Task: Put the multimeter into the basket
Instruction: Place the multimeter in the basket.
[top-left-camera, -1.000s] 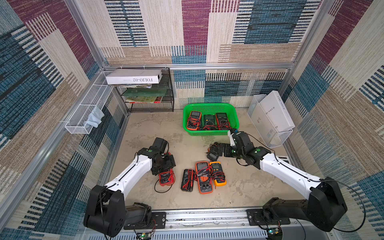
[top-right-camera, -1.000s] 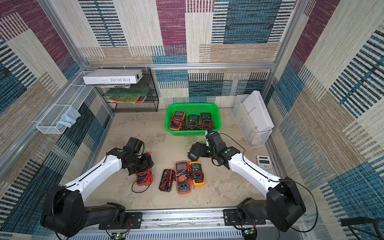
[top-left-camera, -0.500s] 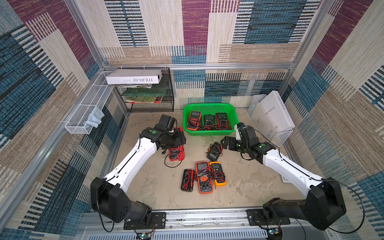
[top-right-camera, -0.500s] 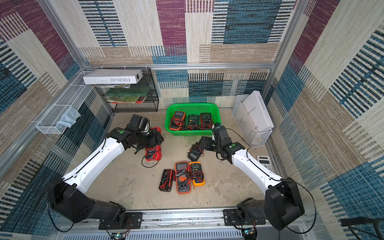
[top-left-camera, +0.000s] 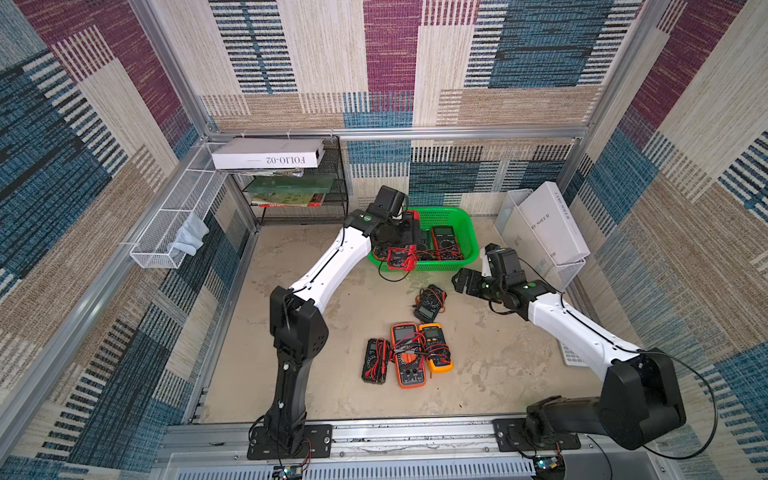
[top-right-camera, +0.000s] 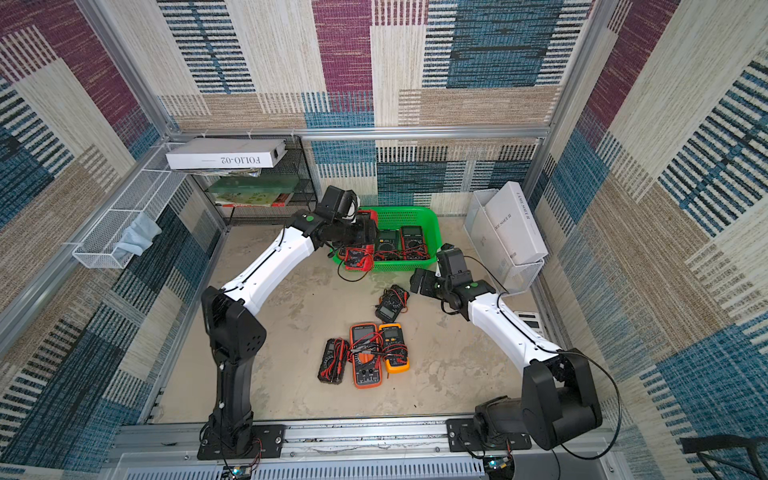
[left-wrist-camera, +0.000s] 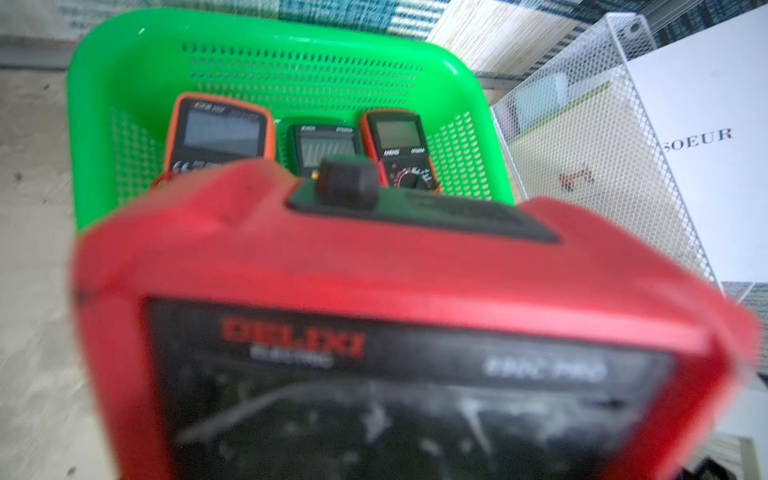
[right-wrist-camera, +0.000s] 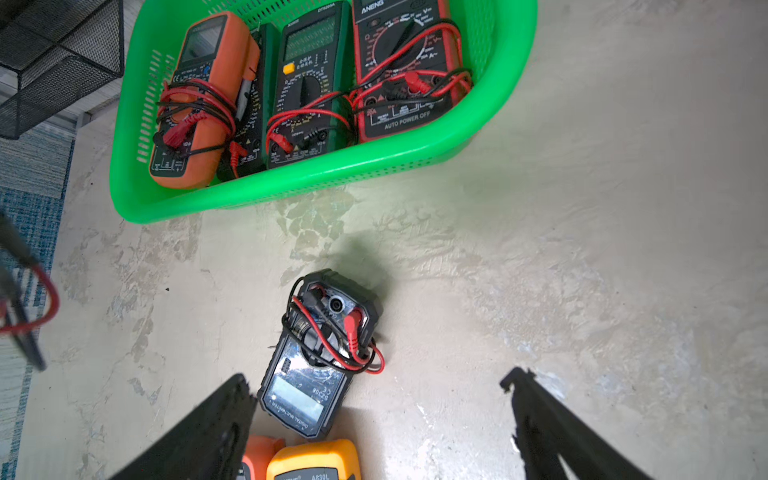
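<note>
Clock read from a top view, 12 at the back wall.
Base: tabletop (top-left-camera: 490, 374), beige, mottled, stone-like.
11 o'clock: black mesh shelf rack (top-left-camera: 338, 178). A white FOLIO-02 box (top-left-camera: 268, 153) lies on top, flat books on the shelves.
2 o'clock: white mesh bin (top-left-camera: 573, 272) with a lettered white box (top-left-camera: 552, 224) standing in it.
12 o'clock: basket (top-left-camera: 468, 243), bright green plastic, perforated walls, rounded corners, rolled rim. Four meters lie inside, each wound with red and black leads: orange-cased meter (right-wrist-camera: 203, 99) leaning on a dark one, green-cased meter (right-wrist-camera: 307, 91), red-edged meter (right-wrist-camera: 405, 70).
6 o'clock: row of three multimeters (top-left-camera: 407, 357), black, orange and yellow cases.
Over the basket's 7 o'clock corner: red multimeter (top-left-camera: 399, 258), off the tabletop, a lead loop dangling outside the rim. The left gripper (top-left-camera: 395, 241) has its fingers partway closed, clamped on it.
Near centre: black multimeter (top-left-camera: 430, 303) flat on the tabletop.
Toward 3 o'clock: right gripper (right-wrist-camera: 379, 378), fingers (right-wrist-camera: 216, 428) spread wide, holding nothing.
</note>
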